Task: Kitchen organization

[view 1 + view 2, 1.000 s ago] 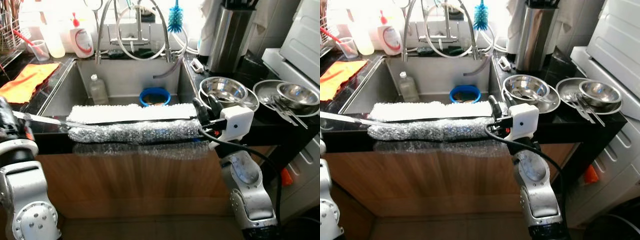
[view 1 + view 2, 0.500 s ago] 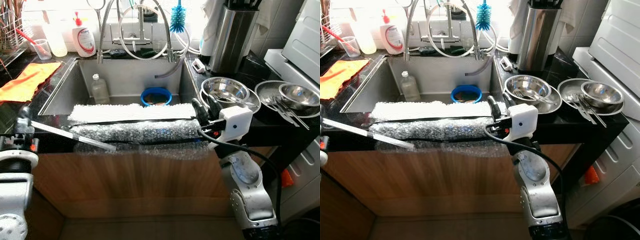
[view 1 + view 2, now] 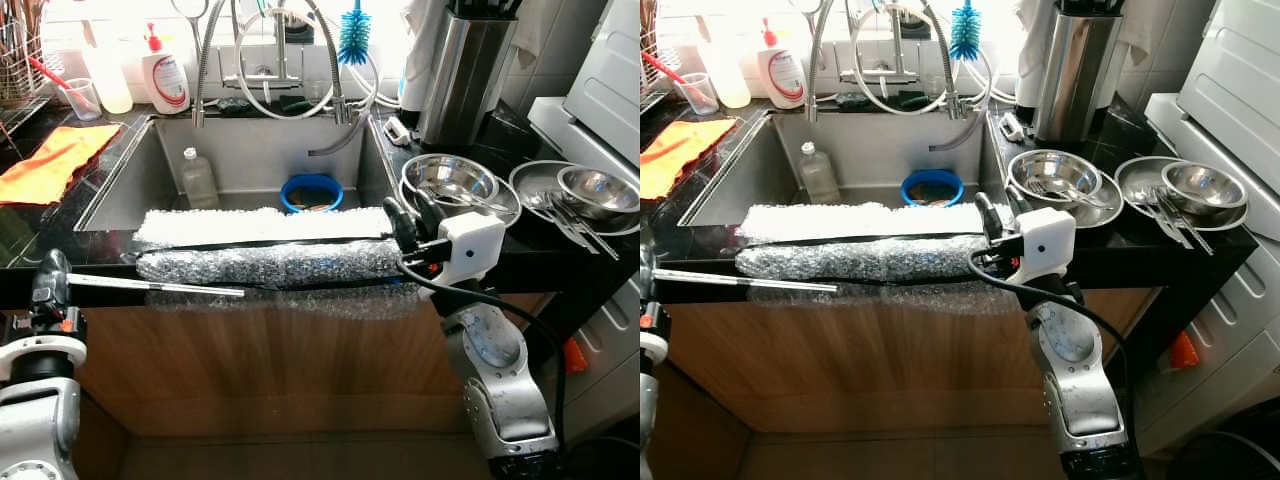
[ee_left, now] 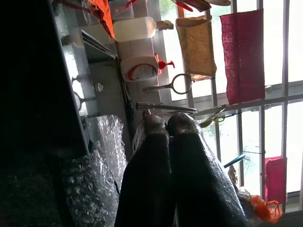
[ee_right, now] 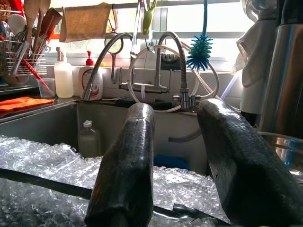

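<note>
No label is legible. A long roll of crinkly bubble wrap (image 3: 265, 262) lies across the front rim of the steel sink (image 3: 240, 160). The right gripper (image 3: 412, 215) stands at the roll's right end, its two black fingers parted. The left gripper (image 3: 50, 280), off the roll's left end, pinches a thin silvery-white rod (image 3: 155, 288) between closed fingers.

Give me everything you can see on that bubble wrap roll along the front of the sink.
The bubble wrap roll is a long, clear, silvery bundle lying flat along the sink's front edge. A loose flap hangs over the wooden cabinet front. A dark strip runs along its top, with more bubble wrap, bright with light, just behind. The right pincer, open, sits at its right end; the left pincer is shut on a thin rod reaching toward the roll.
</note>
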You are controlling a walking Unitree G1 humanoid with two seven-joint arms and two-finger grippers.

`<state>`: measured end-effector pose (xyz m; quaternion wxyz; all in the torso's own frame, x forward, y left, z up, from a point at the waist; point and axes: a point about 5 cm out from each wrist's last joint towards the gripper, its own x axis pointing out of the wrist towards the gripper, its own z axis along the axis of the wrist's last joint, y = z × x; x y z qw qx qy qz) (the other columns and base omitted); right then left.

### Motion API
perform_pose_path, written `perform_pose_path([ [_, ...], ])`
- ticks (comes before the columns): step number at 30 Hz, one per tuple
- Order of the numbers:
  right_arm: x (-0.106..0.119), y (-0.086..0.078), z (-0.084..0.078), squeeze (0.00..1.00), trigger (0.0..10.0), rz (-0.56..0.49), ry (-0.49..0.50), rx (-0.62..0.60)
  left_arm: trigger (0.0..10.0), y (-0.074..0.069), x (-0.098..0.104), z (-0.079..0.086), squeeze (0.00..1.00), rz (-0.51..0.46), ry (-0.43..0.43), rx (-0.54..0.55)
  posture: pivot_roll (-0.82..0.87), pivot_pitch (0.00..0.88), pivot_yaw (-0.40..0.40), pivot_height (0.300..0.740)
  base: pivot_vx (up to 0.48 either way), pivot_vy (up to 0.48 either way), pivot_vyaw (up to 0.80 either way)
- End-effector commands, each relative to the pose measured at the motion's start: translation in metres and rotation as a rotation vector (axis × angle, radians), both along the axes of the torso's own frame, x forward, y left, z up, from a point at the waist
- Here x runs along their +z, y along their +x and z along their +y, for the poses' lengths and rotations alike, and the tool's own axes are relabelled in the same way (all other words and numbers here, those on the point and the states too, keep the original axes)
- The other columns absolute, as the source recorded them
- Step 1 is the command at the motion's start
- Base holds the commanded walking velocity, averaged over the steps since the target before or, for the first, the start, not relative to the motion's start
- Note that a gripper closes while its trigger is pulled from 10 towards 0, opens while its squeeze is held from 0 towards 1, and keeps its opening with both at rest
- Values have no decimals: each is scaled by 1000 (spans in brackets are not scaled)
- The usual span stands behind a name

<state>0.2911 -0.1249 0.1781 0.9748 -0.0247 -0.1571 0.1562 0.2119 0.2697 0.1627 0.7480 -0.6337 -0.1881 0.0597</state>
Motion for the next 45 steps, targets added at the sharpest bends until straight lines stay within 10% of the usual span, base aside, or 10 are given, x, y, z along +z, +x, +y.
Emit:
perform_pose_path([
  [1, 0, -1, 1, 0, 10000, -3, -9, 9, 10000, -1, 0, 3, 0, -25, -31, 9, -113, 0, 46, 740, 0, 0, 0],
  [45, 3, 0, 4, 0, 10000, -27, -15, 20, 10000, -1, -1, -4, 0, -163, -102, 3, -115, 0, 41, 740, 0, 0, 0],
])
